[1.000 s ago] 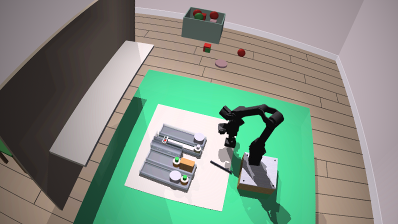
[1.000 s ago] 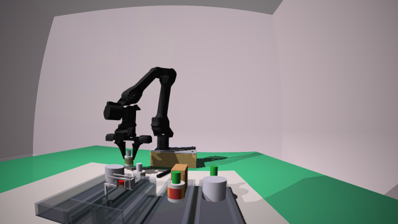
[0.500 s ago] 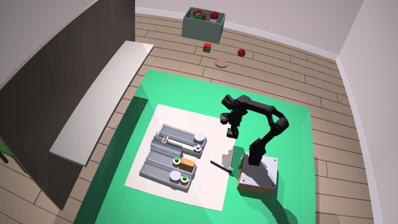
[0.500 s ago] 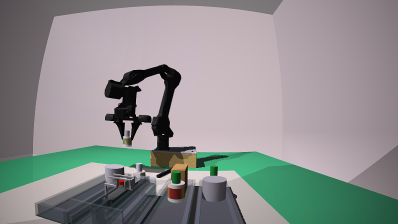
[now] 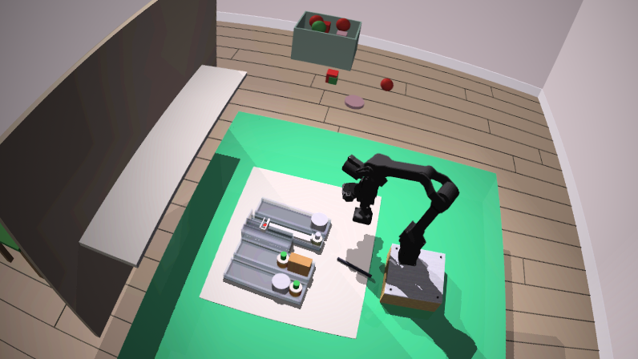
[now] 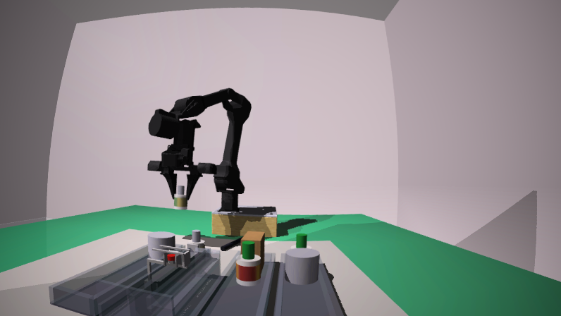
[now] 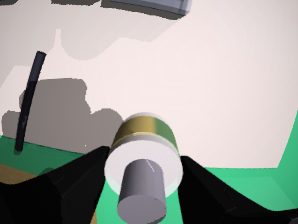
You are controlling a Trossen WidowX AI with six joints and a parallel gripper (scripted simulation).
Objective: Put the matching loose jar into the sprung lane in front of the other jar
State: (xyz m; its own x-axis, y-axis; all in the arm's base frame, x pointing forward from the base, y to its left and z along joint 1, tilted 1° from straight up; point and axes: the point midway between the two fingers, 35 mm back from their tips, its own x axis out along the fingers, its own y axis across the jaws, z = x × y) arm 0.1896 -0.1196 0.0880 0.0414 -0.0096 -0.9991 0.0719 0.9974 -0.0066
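The tabletop (image 5: 455,214) is bright green, and a big white sheet (image 5: 285,308) lies on it. The room has a wooden floor (image 5: 446,115) and pale walls. A long grey bench (image 5: 165,155) stands beside the tabletop, with a dark board (image 5: 80,133) behind it. Far back on the floor is a grey-green box (image 5: 325,46) with balls in it. Near the box lie a red ball (image 5: 386,84), a small red and green block (image 5: 331,76) and a flat pink disc (image 5: 354,102).

On the white sheet sits a grey rack (image 5: 240,278) with four lanes side by side. One lane has a small jar with a grey cap (image 6: 196,238) at its front end. The other lanes hold a jar with a green cap and red band (image 6: 248,266), another green-capped jar (image 6: 301,240), two fat grey cans (image 6: 301,265), and a brown box (image 6: 253,242). A thin black stick (image 5: 353,267) lies on the sheet near the arm's wooden base (image 5: 404,303).

The loose jar (image 6: 180,198) is white with a yellow-green band and a grey cap. It hangs in the air, well above the white sheet, off to the side of the rack. It stands upright.

The tool (image 6: 180,191) points straight down. Its two black fingers (image 6: 170,184) are about half closed and squeeze the loose jar from both sides, up near its cap.
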